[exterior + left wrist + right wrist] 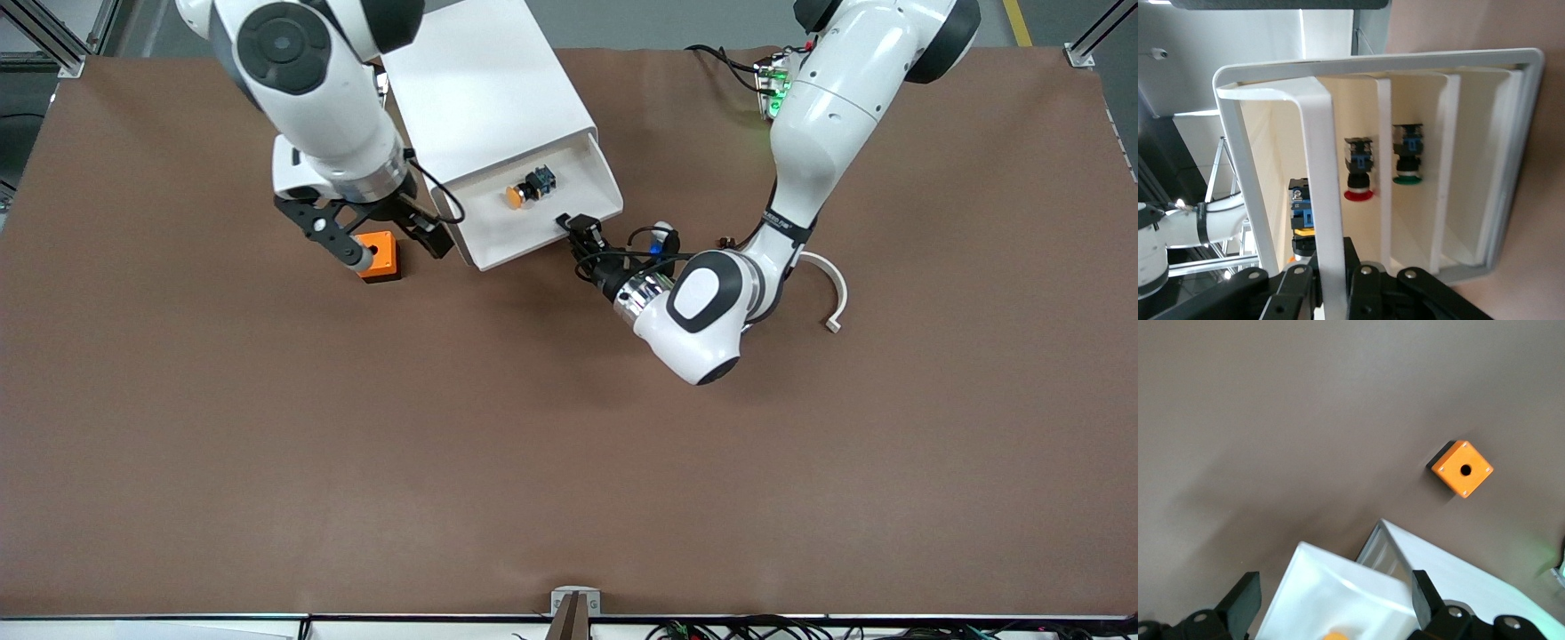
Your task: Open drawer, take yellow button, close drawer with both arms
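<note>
The white cabinet (480, 89) stands near the arms' bases with its drawer (498, 227) pulled out. The button (527, 188), with an orange cap, black body and blue rear, lies in the drawer; it also shows in the left wrist view (1301, 230). My left gripper (576, 227) is shut on the drawer's white front handle (1325, 200), the handle strip between its fingers (1295, 283). My right gripper (382, 236) is open and empty in the air. In the right wrist view it (1333, 600) hangs over the open drawer (1338, 587), with an orange speck (1338, 635) below.
An orange cube with a black hole (380, 256) sits on the brown table beside the drawer, toward the right arm's end (1461, 468). A white curved part (831, 293) lies by the left arm. Red-capped (1358, 175) and green-capped (1407, 159) buttons sit in other compartments.
</note>
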{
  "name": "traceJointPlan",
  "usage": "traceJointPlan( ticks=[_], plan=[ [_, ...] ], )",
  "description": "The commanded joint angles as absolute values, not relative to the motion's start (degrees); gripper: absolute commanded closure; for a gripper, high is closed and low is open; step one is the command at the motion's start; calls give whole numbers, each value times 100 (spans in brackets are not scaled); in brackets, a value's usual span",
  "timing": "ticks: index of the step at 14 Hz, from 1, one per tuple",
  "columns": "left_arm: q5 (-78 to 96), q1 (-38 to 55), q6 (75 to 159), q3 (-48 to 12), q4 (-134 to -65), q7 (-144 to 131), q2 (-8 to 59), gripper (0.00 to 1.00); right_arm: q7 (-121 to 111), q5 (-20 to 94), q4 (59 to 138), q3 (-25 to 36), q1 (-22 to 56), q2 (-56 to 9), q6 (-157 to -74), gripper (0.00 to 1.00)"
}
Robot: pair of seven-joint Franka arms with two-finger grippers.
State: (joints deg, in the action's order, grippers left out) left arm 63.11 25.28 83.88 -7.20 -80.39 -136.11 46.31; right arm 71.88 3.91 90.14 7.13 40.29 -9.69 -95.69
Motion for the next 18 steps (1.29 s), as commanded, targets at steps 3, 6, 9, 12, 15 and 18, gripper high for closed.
traceJointPlan(
  ticks=[3,6,9,12,15,18],
  plan=[
    [6355,2426,8464,-536,-7884,-13210,4720,14,8154,440,9035,765,4797,-1326,-10247,0],
    [6337,2286,8429,-414,-7866,-13201,4632,2,8498,448,9035,765,5027,-1362,-10327,0],
    [5856,2127,8385,-334,-7560,-13184,4623,2,8665,518,9227,765,5220,-1362,-10318,0],
    [4635,2013,8228,-369,-7383,-13175,4413,1,8867,571,9369,765,5405,-1441,-10353,0],
    [4368,1689,8174,-387,-7234,-12722,4281,1,9218,685,9369,765,5607,-1660,-10441,0],
    [3878,1556,8174,-360,-7225,-11744,4043,1,9343,686,9369,765,5730,-1836,-10441,0]
  ],
)
